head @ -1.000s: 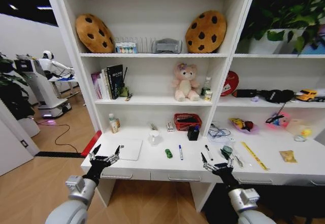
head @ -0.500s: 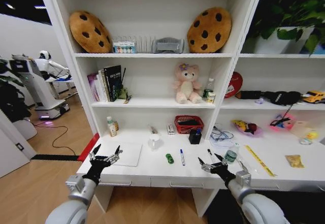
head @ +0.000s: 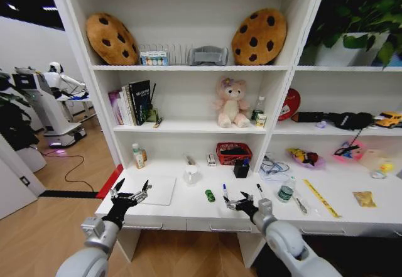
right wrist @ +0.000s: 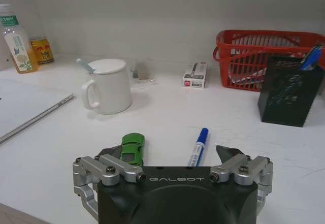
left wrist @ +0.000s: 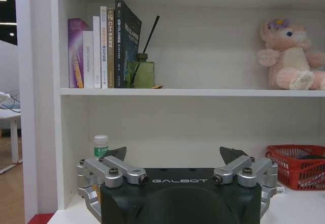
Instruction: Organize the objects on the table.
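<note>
On the white table [head: 182, 206] lie a silver laptop [head: 157, 189], a tiny green toy car [head: 209, 195], a blue pen [head: 225, 191], a black pen [head: 259, 190], a green-lidded jar [head: 286, 191] and a yellow ruler [head: 320, 196]. My right gripper [head: 239, 200] hovers open over the front edge, just short of the blue pen. From the right wrist, that gripper [right wrist: 170, 155] is empty, with the car [right wrist: 131, 148] and the blue pen [right wrist: 198, 146] right ahead of it. My left gripper [head: 129, 192] waits open at the table's left front corner, beside the laptop.
A white mug [head: 191, 175], a black pen holder [head: 241, 169] and a red basket [head: 233, 152] stand behind the pens. A small bottle [head: 138, 157] is at the back left. Shelves above hold books [left wrist: 104, 46] and a pink bear [head: 230, 103].
My right gripper has swung left along the table's front, from near the jar to in front of the blue pen. The left arm has not moved.
</note>
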You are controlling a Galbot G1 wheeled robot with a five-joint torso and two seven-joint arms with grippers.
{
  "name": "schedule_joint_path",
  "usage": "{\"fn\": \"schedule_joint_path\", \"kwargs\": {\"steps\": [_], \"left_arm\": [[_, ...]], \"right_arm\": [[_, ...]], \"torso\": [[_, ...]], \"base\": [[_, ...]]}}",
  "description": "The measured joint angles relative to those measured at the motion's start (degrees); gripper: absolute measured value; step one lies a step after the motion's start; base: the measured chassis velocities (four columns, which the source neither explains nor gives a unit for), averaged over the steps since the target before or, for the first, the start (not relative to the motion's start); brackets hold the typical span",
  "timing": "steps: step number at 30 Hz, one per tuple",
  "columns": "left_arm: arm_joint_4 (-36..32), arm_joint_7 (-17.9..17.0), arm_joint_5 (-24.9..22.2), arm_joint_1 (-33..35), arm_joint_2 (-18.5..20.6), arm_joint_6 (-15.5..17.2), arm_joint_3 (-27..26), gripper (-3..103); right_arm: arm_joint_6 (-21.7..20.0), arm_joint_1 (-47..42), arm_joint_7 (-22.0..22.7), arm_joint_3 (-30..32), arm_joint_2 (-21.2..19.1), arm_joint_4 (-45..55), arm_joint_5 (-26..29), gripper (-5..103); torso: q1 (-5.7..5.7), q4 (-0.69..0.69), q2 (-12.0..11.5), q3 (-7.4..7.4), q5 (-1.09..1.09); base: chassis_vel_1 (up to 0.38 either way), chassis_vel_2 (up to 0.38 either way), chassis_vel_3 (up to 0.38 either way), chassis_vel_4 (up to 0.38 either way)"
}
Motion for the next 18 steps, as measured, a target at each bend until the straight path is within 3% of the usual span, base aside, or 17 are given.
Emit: {"fn": "schedule_joint_path", "kwargs": {"steps": [9, 14, 18], "left_arm": [[0.00, 0.00, 0.00, 0.00, 0.00, 0.00, 0.00, 100], [0.00, 0.00, 0.00, 0.00, 0.00, 0.00, 0.00, 100], [0.00, 0.00, 0.00, 0.00, 0.00, 0.00, 0.00, 100]], "right_arm": [[-0.19, 8.88, 2.65, -6.93, 2.09, -5.57, 0.10, 100], [-1.36, 10.49, 6.54, -9.25, 4.45, -6.67, 2.72, 103], [-2.17, 11.05, 8.82, -10.22, 6.35, -7.58, 3.59, 93]], "torso": [[0.00, 0.00, 0.00, 0.00, -0.02], [0.00, 0.00, 0.00, 0.00, -0.01], [0.00, 0.00, 0.00, 0.00, -0.01]], "base": [[0.000, 0.000, 0.000, 0.000], [0.000, 0.000, 0.000, 0.000], [0.000, 0.000, 0.000, 0.000]]}}
